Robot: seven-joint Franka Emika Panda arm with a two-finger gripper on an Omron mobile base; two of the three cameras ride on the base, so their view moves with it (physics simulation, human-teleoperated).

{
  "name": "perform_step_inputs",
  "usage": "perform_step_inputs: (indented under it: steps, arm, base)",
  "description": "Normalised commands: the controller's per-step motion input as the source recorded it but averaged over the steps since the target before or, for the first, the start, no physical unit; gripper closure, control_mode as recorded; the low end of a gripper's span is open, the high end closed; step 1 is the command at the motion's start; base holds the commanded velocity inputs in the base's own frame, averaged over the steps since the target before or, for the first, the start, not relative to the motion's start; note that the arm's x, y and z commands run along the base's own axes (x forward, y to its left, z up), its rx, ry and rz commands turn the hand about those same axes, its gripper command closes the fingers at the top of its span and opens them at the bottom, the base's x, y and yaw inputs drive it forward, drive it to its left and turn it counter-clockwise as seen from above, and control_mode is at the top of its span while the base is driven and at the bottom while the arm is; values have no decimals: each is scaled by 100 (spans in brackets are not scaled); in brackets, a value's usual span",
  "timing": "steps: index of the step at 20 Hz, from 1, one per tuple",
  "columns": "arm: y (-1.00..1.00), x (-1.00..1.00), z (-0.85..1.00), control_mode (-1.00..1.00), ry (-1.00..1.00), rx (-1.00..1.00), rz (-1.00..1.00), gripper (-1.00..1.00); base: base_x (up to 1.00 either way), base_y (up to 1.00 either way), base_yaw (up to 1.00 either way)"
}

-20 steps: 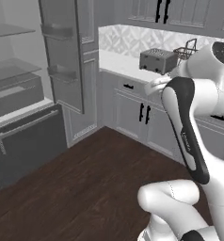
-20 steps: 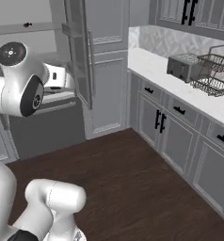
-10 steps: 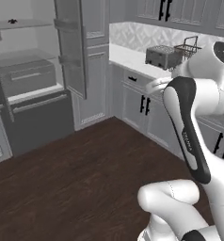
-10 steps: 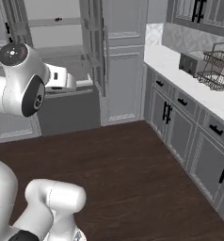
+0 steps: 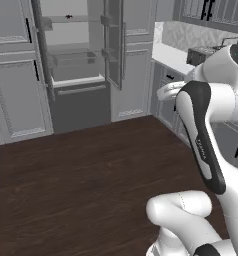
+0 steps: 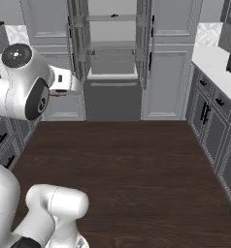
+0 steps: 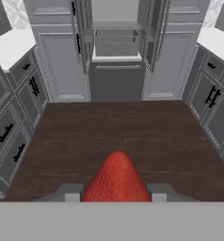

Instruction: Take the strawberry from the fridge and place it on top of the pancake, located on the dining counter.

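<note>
- The gripper [image 7: 116, 197] is closed tight on the strawberry [image 7: 116, 181], which sits between its two fingertips.
- The fridge [image 7: 116, 52] stands open across the dark wood floor [image 7: 114, 132], well apart from the berry.
- Now the berry must ride to the pancake, so I think a steady squeeze and slow, smooth turns are best.
- The berry's long side runs along the gripper. Its pointy tip aims away from the hand, toward the fridge.

Red strawberry [image 7: 116, 181], tip up, between fingertips
</note>
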Motion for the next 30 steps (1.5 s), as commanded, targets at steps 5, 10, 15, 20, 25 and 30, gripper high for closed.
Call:
perform_step_inputs:
  steps: [5, 10, 15, 20, 25, 30]
  arm:
    - [0, 0, 0, 100, 0, 0, 0, 100]
    - [0, 0, 0, 100, 0, 0, 0, 100]
    - [0, 0, 0, 100, 0, 0, 0, 100]
    - [0, 0, 0, 100, 0, 0, 0, 100]
    - [0, 0, 0, 100, 0, 0, 0, 100]
    - [0, 0, 0, 100, 0, 0, 0, 100]
  base:
    - [-100, -2, 58]
    - [-100, 0, 58]
    - [-92, 1, 62]
    - [-61, 9, 70]
    - [-33, 8, 78]
    - [3, -11, 83]
